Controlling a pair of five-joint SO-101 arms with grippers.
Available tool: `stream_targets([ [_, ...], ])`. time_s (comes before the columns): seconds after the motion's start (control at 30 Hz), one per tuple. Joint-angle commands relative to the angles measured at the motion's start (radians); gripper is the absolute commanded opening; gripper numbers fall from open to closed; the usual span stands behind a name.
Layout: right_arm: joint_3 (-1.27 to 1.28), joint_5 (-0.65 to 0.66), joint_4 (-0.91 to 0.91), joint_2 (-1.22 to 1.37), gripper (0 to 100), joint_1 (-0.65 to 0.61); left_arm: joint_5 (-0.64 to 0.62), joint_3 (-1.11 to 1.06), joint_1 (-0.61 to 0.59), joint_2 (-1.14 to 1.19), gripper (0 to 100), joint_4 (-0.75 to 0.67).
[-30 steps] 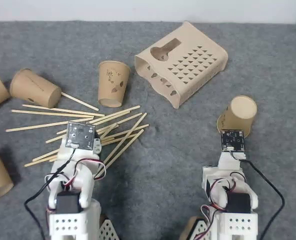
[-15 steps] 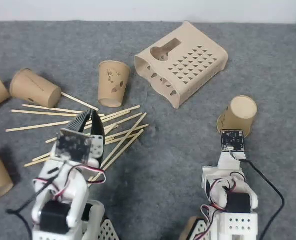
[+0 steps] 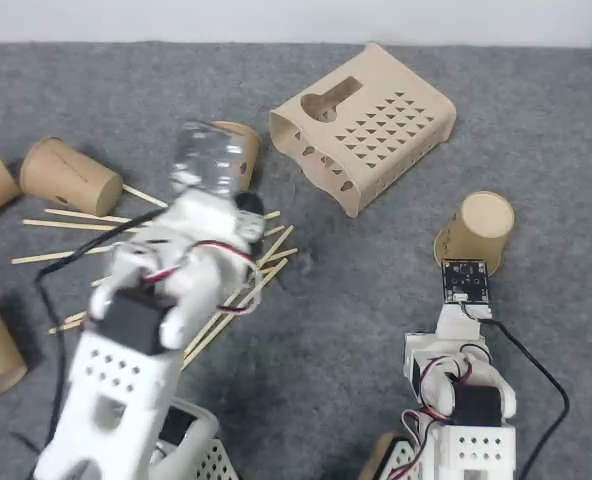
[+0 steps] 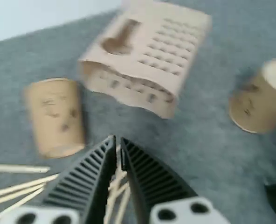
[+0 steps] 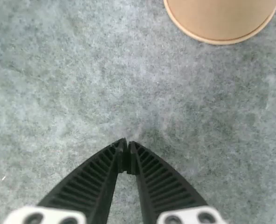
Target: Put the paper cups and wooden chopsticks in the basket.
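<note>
Fingertips of your left gripper [image 4: 118, 141] stand almost together, a bare sliver between them and nothing held. They hang above the far edge of the loose chopsticks [image 4: 17, 187], with the middle cup [image 4: 54, 116] just beyond, standing upright. Farther off and to the right sits the basket [image 3: 366, 125], which seems tipped over, since no opening faces up from where you look. Your right gripper [image 5: 127, 145] is closed tip to tip on nothing, low over the grey mat [image 5: 58, 70], with the right cup [image 3: 476, 235] upside down just on the far side of it. Three more cups [image 3: 61, 175] lie on the left of the mat, well apart from the basket. Nothing is in the basket yet, so by the look of it you are at the very start: the left arm is on its way to a first target, though you cannot tell from here whether it is the chopsticks, the middle cup or the basket. Whichever it is, you will need to spread the jaws before coming down. For the sticks, settle across one or two of them rather than the whole pile. You will have to deal with the basket first, or feed things in through its side.
</note>
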State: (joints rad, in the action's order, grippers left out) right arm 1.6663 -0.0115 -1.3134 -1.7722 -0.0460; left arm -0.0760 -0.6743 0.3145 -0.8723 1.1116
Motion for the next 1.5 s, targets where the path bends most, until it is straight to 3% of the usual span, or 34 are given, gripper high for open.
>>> stream_targets([
  [0.0, 0.012, 0.018, 0.018, -0.012, 0.8, 0.01, -0.063, 0.039, 0.077, 0.043, 2, -0.078],
  [0.13, 0.012, 0.018, 0.018, -0.012, 0.8, 0.01, -0.193, 0.039, 0.081, 0.141, 2, -0.166],
  [0.33, 0.012, 0.018, 0.018, -0.012, 0.8, 0.01, -0.27, 0.039, 0.077, 0.35, 21, -0.296],
  [0.43, 0.012, 0.018, 0.018, -0.012, 0.8, 0.01, -0.281, 0.039, 0.08, 0.428, 26, -0.382],
  [0.73, 0.012, 0.018, 0.018, -0.012, 0.8, 0.01, -0.278, 0.039, 0.12, 0.701, 26, -0.657],
  [1.2, 0.012, 0.018, 0.018, -0.012, 0.8, 0.01, -0.278, 0.05, 0.141, 1.135, 26, -1.367],
  [1.47, 0.012, 0.018, 0.018, -0.012, 0.8, 0.01, -0.278, 0.219, 0.112, 1.293, 26, -1.424],
])
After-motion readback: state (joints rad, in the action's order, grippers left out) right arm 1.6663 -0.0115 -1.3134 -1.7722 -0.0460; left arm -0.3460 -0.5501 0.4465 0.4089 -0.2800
